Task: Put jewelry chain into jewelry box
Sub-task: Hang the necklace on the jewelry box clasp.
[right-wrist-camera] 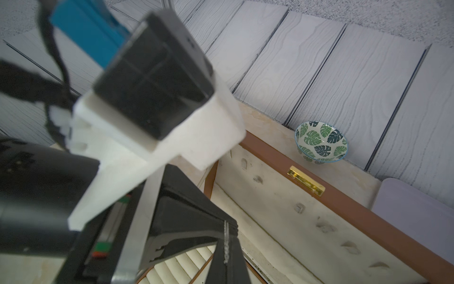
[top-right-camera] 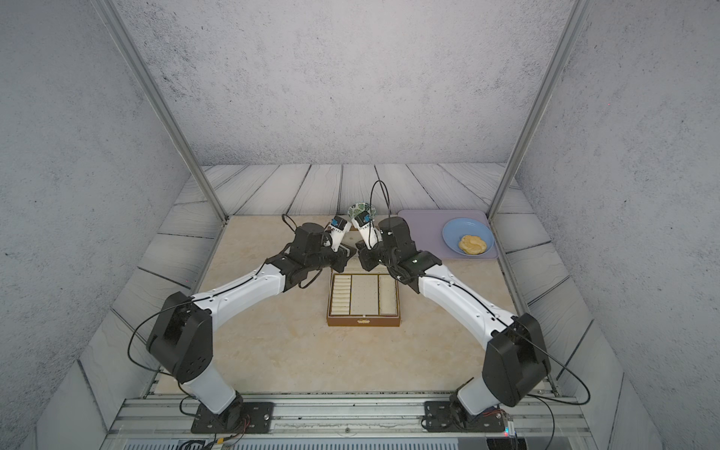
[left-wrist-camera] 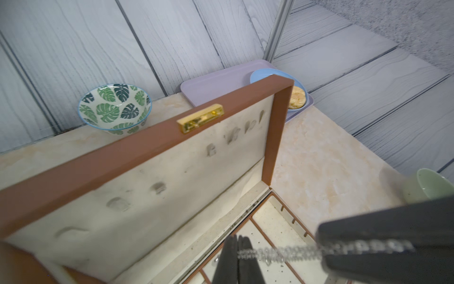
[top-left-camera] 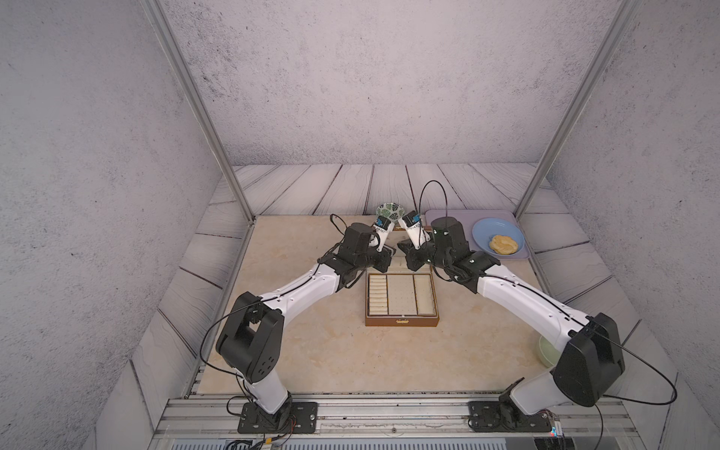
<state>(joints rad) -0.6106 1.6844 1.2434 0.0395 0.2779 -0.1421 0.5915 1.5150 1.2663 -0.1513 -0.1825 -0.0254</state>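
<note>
1. Before starting the next move, confirm both grips in the left wrist view: left gripper point(left-wrist-camera: 237, 255) pinched tight on one end of the chain point(left-wrist-camera: 277, 254), right gripper point(left-wrist-camera: 329, 249) clamped on the other end.
2. Locate the chain: strung taut between the two grippers, over the back edge of the box point(top-left-camera: 382, 322), just in front of the raised lid point(left-wrist-camera: 110, 159).
3. Note the long axis: gripper to gripper, roughly along the box's back edge.
4. Treat neither arm as nearer; one end to each.
5. Expect placement to turn on height: compartments point(left-wrist-camera: 275, 223) directly below, hooks point(left-wrist-camera: 211, 150) higher on the lid lining, toward its free edge.
6. Judge remaining work as lowering and release.
7. Watch for snagging on a hook or clinging to one gripper.
8. Record contact between chain and box as none.
</note>
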